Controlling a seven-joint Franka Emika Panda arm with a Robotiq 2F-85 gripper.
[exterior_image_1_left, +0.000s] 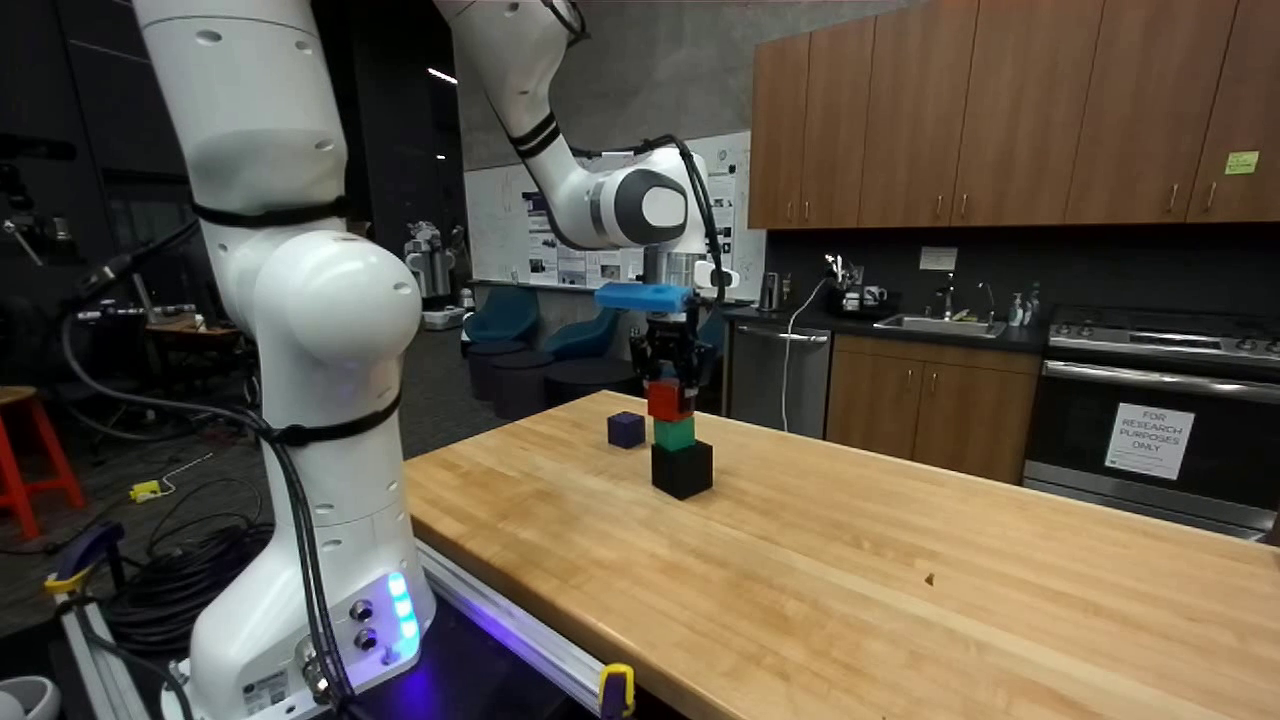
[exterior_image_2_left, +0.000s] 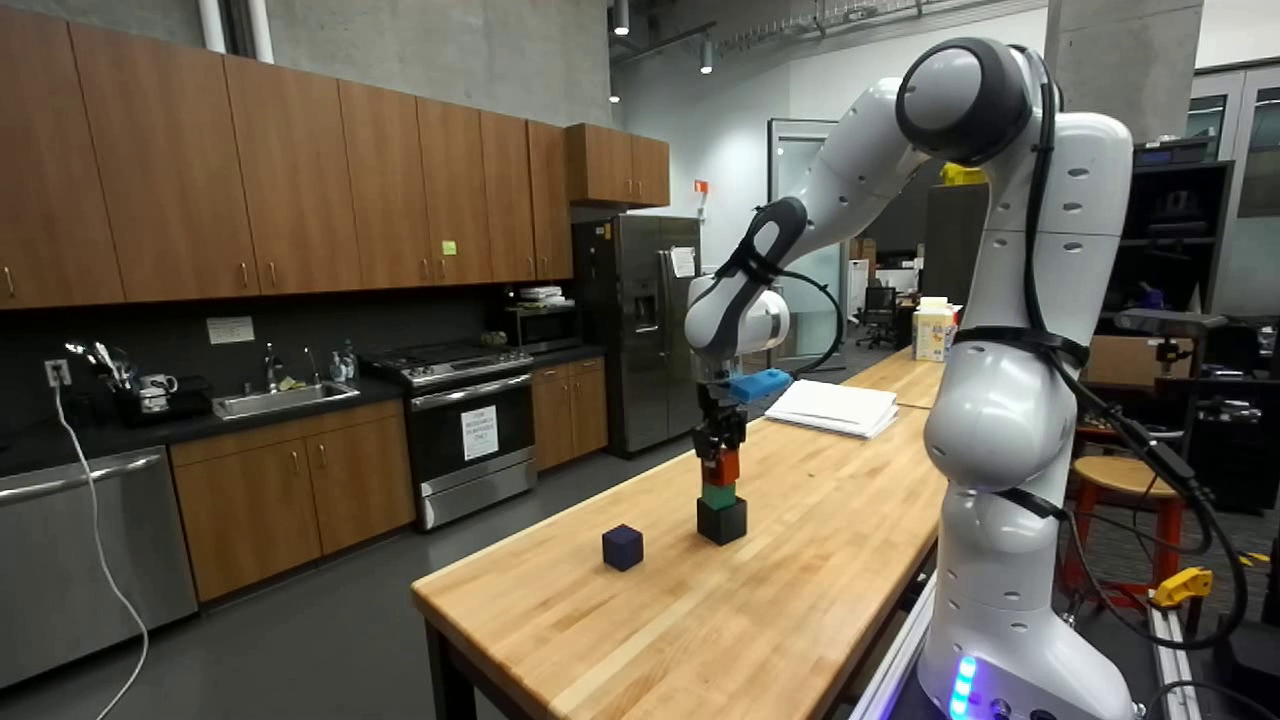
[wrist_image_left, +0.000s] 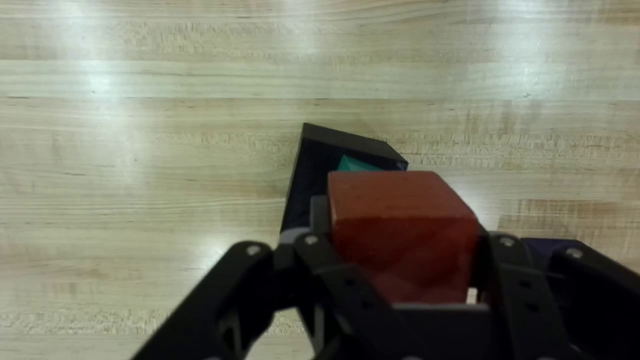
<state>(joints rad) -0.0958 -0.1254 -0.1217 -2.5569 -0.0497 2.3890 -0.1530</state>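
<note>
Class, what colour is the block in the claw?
The held block is red, showing best in the wrist view.

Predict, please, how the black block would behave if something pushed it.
The black block looks stiff, given its sharp edges. Its flat faces suggest sliding rather than rolling. The smaller green block on top could shift or topple.

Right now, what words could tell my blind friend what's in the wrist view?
A black gripper holds a red block that hides most of a green block stacked on a larger black block. The edge of a dark purple cube shows at lower right, on a pale wooden tabletop.
</note>
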